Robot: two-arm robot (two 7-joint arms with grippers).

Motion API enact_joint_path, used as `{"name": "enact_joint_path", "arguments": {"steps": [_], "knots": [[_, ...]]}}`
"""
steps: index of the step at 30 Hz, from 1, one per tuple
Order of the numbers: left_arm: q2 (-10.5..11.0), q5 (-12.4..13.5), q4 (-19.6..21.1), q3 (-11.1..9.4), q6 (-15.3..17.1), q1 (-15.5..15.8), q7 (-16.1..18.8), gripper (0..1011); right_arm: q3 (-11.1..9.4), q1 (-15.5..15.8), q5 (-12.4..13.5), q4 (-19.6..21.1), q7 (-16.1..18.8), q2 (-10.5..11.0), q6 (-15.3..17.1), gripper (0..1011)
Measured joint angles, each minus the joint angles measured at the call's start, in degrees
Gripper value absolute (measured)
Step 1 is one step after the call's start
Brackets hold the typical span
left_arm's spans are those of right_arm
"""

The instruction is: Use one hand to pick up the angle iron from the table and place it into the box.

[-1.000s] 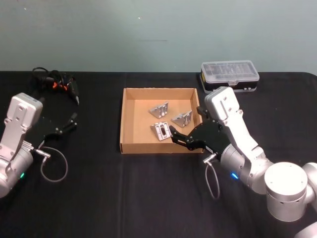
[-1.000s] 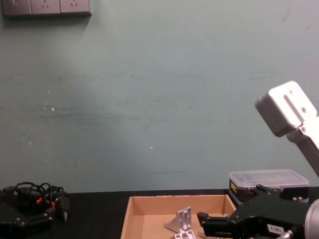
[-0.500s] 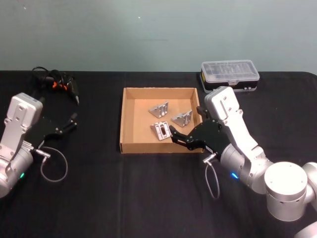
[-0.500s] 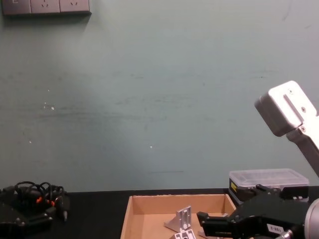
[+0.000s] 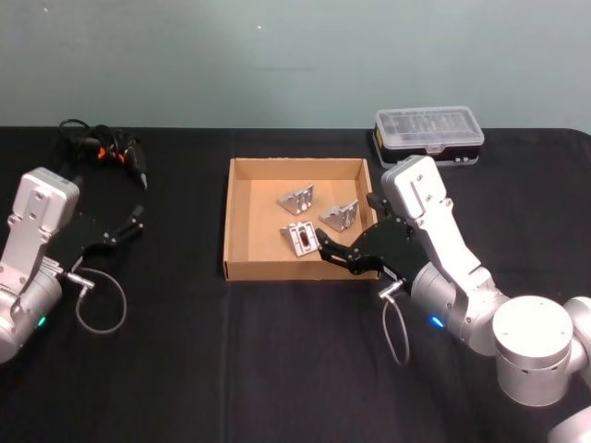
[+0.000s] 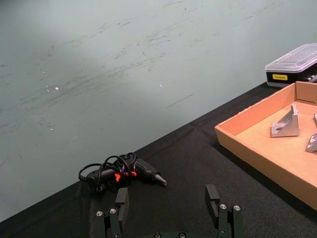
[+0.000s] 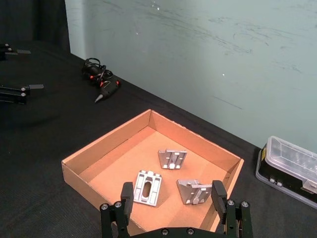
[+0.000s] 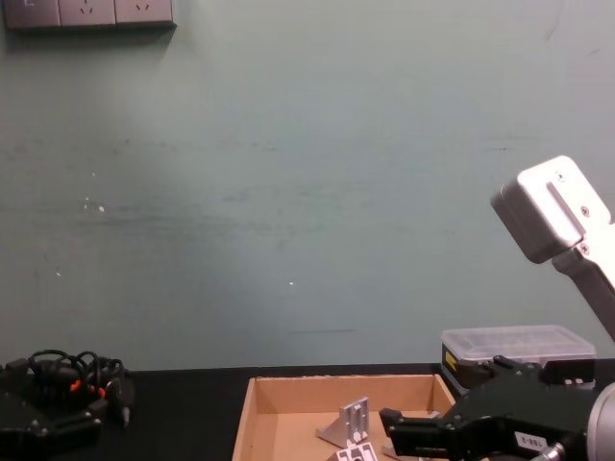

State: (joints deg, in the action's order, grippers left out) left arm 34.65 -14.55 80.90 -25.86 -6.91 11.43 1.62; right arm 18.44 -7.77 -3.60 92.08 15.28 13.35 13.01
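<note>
Three silver angle irons (image 5: 301,239) (image 5: 297,199) (image 5: 340,215) lie inside the tan cardboard box (image 5: 227,221) at the middle of the black table (image 5: 277,369). My right gripper (image 5: 331,256) hovers open over the box's near right corner, holding nothing. In the right wrist view its fingers (image 7: 126,198) frame the angle irons (image 7: 148,187) (image 7: 172,158) (image 7: 194,191) below. The chest view shows the right gripper (image 8: 404,432) beside an angle iron (image 8: 348,423) in the box (image 8: 288,389). My left gripper (image 5: 132,224) stands open and empty at the table's left, far from the box (image 6: 257,148).
A clear-lidded black plastic case (image 5: 428,137) sits behind the box at the right. A black tool with a coiled cable (image 5: 103,152) lies at the far left. A grey cable loop (image 5: 102,309) hangs under the left arm, another (image 5: 397,332) under the right.
Both arms and the angle irons keep their places; only the head view has shifted slightly.
</note>
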Motion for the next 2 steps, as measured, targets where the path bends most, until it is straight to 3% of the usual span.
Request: {"name": "enact_joint_path", "arguments": {"steps": [2], "knots": [[0.0, 0.0, 0.0, 0.0, 0.0, 0.0, 0.0, 1011, 0.0, 0.0, 0.0, 0.0, 0.0, 0.0, 0.0, 1002]]}}
